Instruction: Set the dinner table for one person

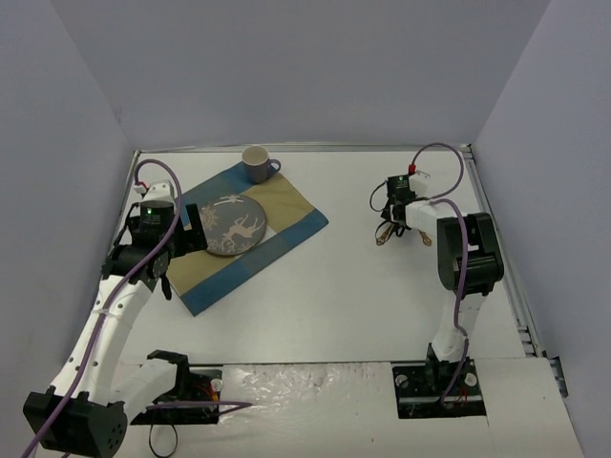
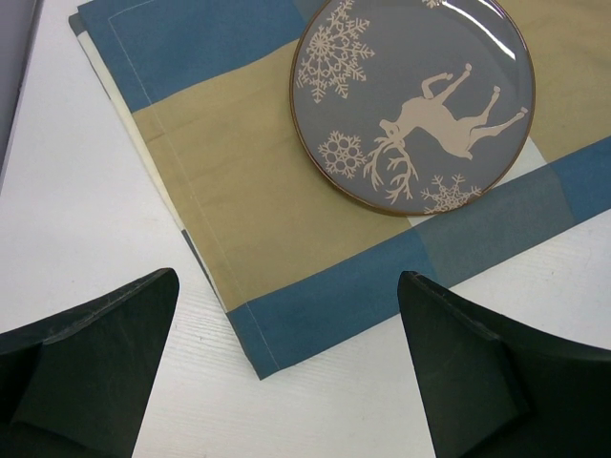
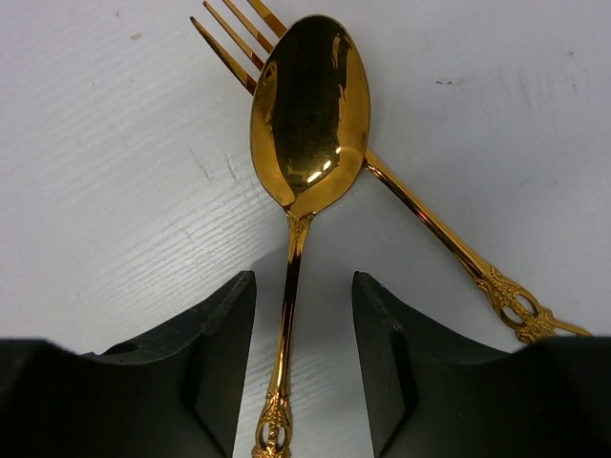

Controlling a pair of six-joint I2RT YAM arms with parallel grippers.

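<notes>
The white dinner table (image 1: 363, 286) carries a blue-and-tan striped placemat (image 1: 239, 239) at the left. A grey plate with a white reindeer (image 1: 232, 225) lies on the placemat and shows in the left wrist view (image 2: 410, 105). A grey mug (image 1: 256, 162) stands at the placemat's far corner. My left gripper (image 2: 286, 382) is open and empty above the placemat's corner (image 2: 258, 363). A gold spoon (image 3: 305, 143) lies across a gold fork (image 3: 430, 219) on the table. My right gripper (image 3: 304, 353) is open with its fingers either side of the spoon's handle, not touching it.
Pale walls stand round the table on three sides. A metal rail (image 1: 520, 305) runs along the right edge. The arm bases (image 1: 439, 382) sit at the near edge. Cables loop over both arms.
</notes>
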